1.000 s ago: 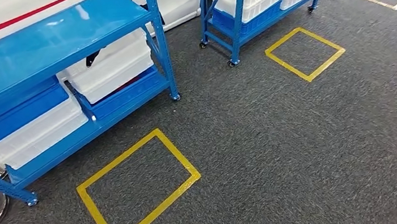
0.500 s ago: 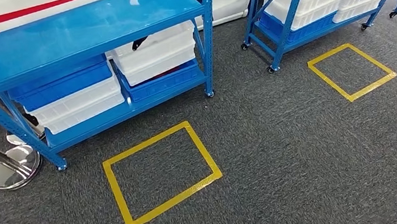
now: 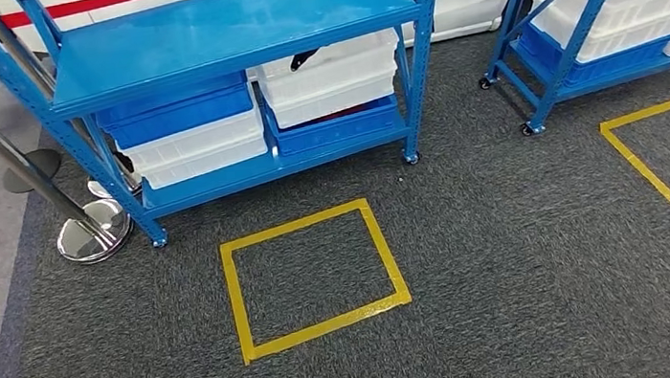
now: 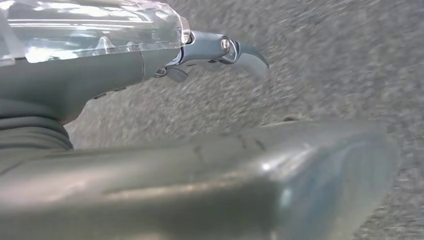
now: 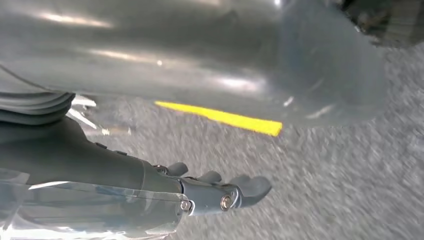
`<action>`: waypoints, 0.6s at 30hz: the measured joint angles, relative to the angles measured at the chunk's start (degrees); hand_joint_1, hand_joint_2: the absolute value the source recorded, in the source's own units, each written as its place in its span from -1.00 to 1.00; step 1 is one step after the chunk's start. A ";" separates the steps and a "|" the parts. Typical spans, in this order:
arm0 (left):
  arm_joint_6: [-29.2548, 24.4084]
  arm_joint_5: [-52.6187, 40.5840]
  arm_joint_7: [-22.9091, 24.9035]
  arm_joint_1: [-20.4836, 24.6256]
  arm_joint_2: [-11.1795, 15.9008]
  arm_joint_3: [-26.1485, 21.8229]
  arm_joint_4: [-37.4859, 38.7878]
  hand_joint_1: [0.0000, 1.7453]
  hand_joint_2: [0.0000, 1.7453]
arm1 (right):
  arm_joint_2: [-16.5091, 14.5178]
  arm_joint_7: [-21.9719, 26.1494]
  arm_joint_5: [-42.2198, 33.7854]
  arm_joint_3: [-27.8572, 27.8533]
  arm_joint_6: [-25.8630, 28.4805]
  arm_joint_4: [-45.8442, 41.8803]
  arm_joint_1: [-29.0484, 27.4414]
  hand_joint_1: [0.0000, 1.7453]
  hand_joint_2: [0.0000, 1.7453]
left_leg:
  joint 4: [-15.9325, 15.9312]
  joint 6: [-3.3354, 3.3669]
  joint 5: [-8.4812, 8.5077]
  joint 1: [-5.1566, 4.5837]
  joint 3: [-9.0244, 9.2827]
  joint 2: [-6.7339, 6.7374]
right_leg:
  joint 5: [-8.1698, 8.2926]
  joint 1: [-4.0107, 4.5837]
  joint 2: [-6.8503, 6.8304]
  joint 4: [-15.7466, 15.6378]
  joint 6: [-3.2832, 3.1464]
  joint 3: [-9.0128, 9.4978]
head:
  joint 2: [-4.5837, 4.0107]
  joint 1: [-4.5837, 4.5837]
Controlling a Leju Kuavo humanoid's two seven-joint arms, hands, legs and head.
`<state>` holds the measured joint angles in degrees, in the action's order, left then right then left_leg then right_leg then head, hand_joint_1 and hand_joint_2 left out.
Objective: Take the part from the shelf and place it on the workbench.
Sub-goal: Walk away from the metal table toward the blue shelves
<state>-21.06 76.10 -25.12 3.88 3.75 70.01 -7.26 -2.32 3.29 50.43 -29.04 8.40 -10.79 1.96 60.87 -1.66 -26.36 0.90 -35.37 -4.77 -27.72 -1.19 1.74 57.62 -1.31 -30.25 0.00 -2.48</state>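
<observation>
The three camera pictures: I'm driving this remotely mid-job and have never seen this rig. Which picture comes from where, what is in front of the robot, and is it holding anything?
This is a two-legged humanoid robot with two silver arms, each ending in a many-fingered hand. The wide picture comes from its head, looking forward and down. It shows a blue shelf on grey carpet, with white bins and blue bins on its lower level. A dark part rests on top of one white bin. A yellow taped square marks the floor in front of the shelf, and a chrome barrier post stands beside it. A second shelf stands further right.

The other two pictures come from cameras at the wrists, close behind each hand, and are turned. The left hand and right hand hang over blurred carpet with fingers extended, holding nothing. The part is not yet taken.
</observation>
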 joint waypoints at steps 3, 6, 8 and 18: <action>0.98 0.05 -0.35 0.25 0.04 0.00 0.00 -1.00 -1.00 | 0.00 -0.01 -0.26 -0.02 -0.04 0.01 -0.27 -1.00 -1.00 | 10.87 -0.43 -5.39 0.01 -4.68 3.99 | -0.22 0.48 -2.08 -0.06 -0.57 -0.14 | 0.00 -0.01; 1.31 0.03 -0.39 0.01 0.06 0.00 0.00 -1.00 -1.00 | 0.00 -0.31 -0.54 -0.03 -0.19 0.01 -0.26 -1.00 -1.00 | 10.25 -0.49 -3.75 0.05 -3.29 4.46 | -0.60 0.62 -3.42 -0.04 -0.41 0.20 | 0.00 -0.01; 1.32 0.02 -0.37 -0.01 0.12 0.00 0.00 -1.00 -1.00 | -0.04 -0.44 -0.77 -0.03 -0.20 0.01 -0.20 -1.00 -1.00 | 1.91 0.09 -0.84 -0.16 1.59 4.96 | -0.97 0.71 -3.93 -0.02 -0.03 0.74 | 0.00 -0.01; 1.32 0.04 0.34 -0.14 0.23 0.02 0.00 -1.00 -1.00 | -0.11 -1.60 -1.20 -0.11 -0.95 0.01 -0.09 -1.00 -1.00 | -4.51 3.23 -2.08 -0.29 7.56 4.64 | -5.89 0.35 -2.10 14.30 2.75 -6.98 | 0.00 0.01</action>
<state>-19.74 76.14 -24.78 3.74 3.98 70.03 -7.26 -2.43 1.70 49.23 -29.16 7.46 -10.78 1.87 56.35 1.57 -28.44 0.60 -27.81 -0.13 -33.62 -0.84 -0.36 71.91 1.44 -37.23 0.00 -2.47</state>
